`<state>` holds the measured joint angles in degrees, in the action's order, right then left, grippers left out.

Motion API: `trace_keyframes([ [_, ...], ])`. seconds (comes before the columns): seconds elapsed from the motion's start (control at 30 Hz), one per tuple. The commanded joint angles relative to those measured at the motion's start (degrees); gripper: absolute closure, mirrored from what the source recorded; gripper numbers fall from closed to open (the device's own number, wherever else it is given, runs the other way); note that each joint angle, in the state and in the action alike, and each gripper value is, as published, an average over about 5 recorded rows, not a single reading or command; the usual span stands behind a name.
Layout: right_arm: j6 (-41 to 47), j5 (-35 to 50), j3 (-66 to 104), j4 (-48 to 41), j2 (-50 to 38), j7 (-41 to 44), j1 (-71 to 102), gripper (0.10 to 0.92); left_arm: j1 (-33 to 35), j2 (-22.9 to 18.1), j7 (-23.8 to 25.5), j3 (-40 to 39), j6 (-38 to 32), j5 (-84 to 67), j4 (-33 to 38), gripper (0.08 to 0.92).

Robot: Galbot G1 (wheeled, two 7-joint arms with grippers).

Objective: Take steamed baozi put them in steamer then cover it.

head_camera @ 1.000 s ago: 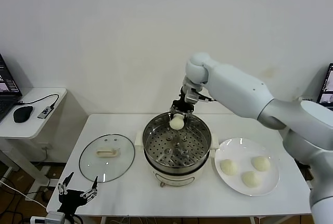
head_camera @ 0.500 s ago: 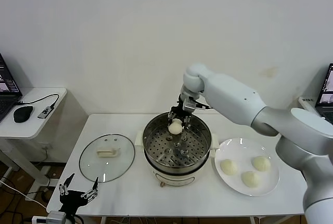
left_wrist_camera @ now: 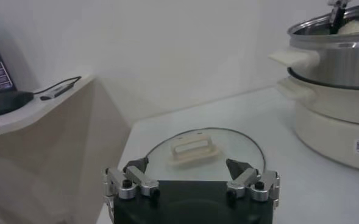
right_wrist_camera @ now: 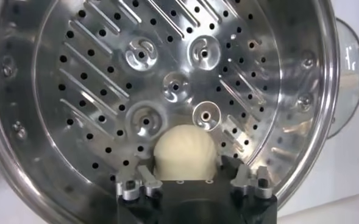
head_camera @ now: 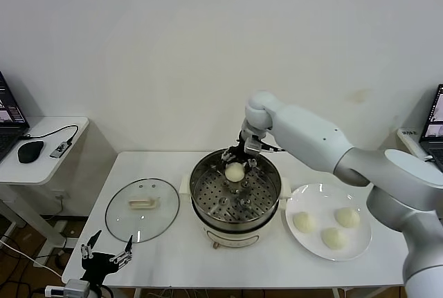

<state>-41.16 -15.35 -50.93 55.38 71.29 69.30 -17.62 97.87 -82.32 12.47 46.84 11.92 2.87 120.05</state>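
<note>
Right gripper (head_camera: 235, 162) open wide over steamer (head_camera: 236, 198); baozi (head_camera: 234, 171) on perforated floor between jaws, released. Left gripper (head_camera: 105, 254) open, empty.

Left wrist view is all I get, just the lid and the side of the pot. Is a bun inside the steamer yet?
Observer: Yes, one baozi sits on the steamer's holed floor, toward the back.
Operator: My left hand hovers open by the lid. Is the other hand squeezing that bun?
Observer: No. The right hand is open, with a finger on each side of the bun.
Operator: How many buns aren't in yet?
Observer: Three baozi wait on a white plate at the steamer's right.
</note>
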Motion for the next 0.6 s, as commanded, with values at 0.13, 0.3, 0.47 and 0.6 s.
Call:
trace_keyframes([
  [0.13,23.0,22.6,-1.6,12.0,-12.3,5.3,-9.6,0.203,0.2,0.2,0.2,-0.1,0.2,-0.1,0.9,0.177],
  [0.3,41.0,26.7,-5.0,19.1,-22.3,5.0,-15.4,0.203,0.6,0.9,0.8,-0.2,0.5,-0.3,1.8,0.177],
  [0.47,59.6,27.3,-8.6,25.3,-31.6,4.7,-16.9,0.203,0.7,1.6,1.0,-0.2,1.2,-1.1,2.2,0.177],
  [0.6,69.7,27.3,-8.9,30.3,-38.0,5.3,-15.1,0.203,0.5,1.8,1.0,-0.5,2.0,-1.8,2.7,0.177],
])
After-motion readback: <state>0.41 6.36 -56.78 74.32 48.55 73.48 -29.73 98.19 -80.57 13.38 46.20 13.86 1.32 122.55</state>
